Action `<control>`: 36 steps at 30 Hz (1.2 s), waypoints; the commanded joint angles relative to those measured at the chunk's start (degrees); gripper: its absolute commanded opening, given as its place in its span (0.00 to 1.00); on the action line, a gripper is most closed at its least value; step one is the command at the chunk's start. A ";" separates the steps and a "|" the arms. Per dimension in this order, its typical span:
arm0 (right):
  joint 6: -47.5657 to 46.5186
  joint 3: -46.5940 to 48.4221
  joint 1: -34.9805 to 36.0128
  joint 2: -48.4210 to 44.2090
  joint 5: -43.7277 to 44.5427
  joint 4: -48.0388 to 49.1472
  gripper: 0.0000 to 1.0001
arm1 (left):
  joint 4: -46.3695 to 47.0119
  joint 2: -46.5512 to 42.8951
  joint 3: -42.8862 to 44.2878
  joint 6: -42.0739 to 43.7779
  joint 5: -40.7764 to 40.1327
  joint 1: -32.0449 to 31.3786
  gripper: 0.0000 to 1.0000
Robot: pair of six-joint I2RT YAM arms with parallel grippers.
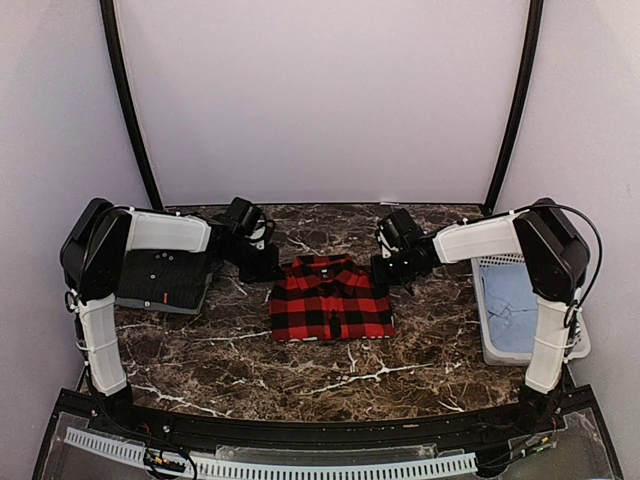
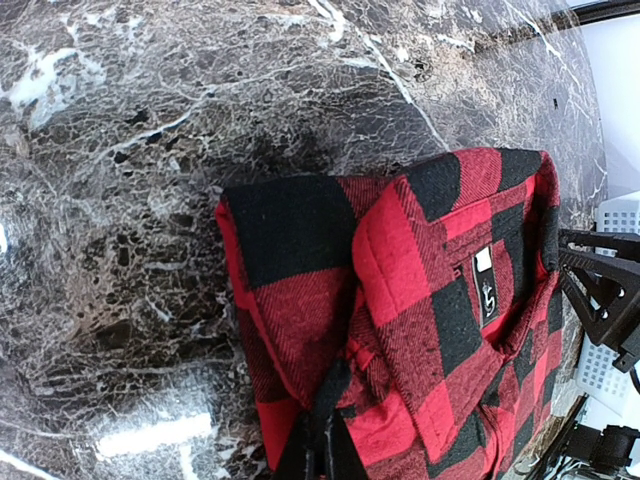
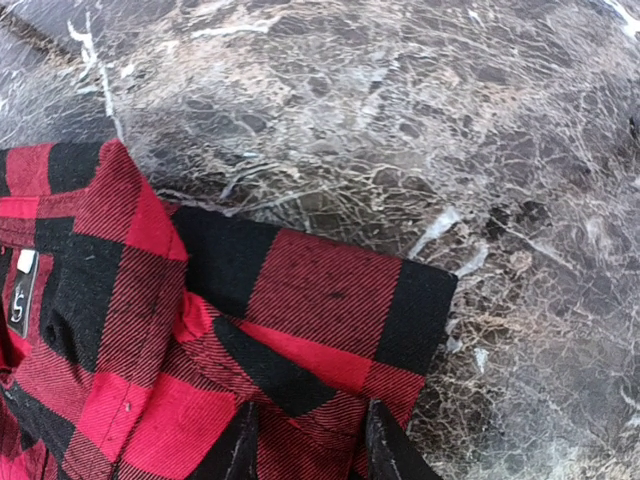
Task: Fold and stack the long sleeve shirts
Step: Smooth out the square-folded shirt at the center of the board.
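Observation:
The red-and-black flannel shirt (image 1: 330, 300) lies folded flat at the table's middle, collar to the back. The dark charcoal shirt (image 1: 165, 275) lies folded at the left, partly under my left arm. My left gripper (image 1: 262, 262) is at the flannel's back left corner. In the left wrist view its jaws (image 2: 328, 400) are shut on a fold of the flannel (image 2: 420, 270) near the collar. My right gripper (image 1: 392, 268) is at the back right corner. In the right wrist view it (image 3: 310, 440) is open and straddles the flannel's (image 3: 320, 290) corner edge.
A white slotted basket (image 1: 490, 350) holding pale blue cloth (image 1: 515, 300) stands at the right table edge. The table is dark marble (image 1: 300, 370). The right gripper's black fingers (image 2: 600, 290) show at the right edge of the left wrist view.

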 commanded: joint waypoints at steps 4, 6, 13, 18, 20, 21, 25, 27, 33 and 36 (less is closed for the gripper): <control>-0.30 2.13 -0.48 1.22 1.42 -0.17 0.36 | -0.57 -2.16 0.94 0.47 0.64 -0.24 0.00; -0.38 2.27 -0.47 1.46 0.62 0.09 0.34 | -0.53 -2.15 0.94 0.32 0.71 -0.24 0.00; -0.49 2.79 -0.41 0.73 -0.40 0.17 0.09 | -0.09 -2.01 0.85 0.29 0.98 -0.24 0.00; -0.40 2.57 -0.33 -1.76 -1.24 -0.27 0.00 | 0.09 -2.03 1.09 0.30 1.22 -0.32 0.00; -0.40 2.46 -0.24 -3.02 -1.68 -0.30 0.00 | 0.32 -2.21 1.11 0.36 1.14 -0.39 0.00; -0.40 2.33 -0.16 -3.60 -1.84 -0.28 0.00 | 0.44 -2.26 1.11 0.39 1.12 -0.40 0.00; -0.38 1.76 -0.02 -5.10 -1.35 -0.46 0.00 | 0.73 -2.46 1.07 0.32 1.04 -0.52 0.00; -0.49 1.72 0.00 -5.27 -1.20 -0.98 0.00 | 0.71 -2.55 1.03 0.24 1.17 -0.58 0.00; -0.01 0.66 -0.03 -6.32 -0.32 -1.41 0.00 | 0.65 -2.70 1.03 0.38 1.06 -0.68 0.00; 0.21 -0.45 0.03 -8.14 -0.26 -0.53 0.00 | 0.91 -3.21 1.03 0.50 0.94 -0.76 0.00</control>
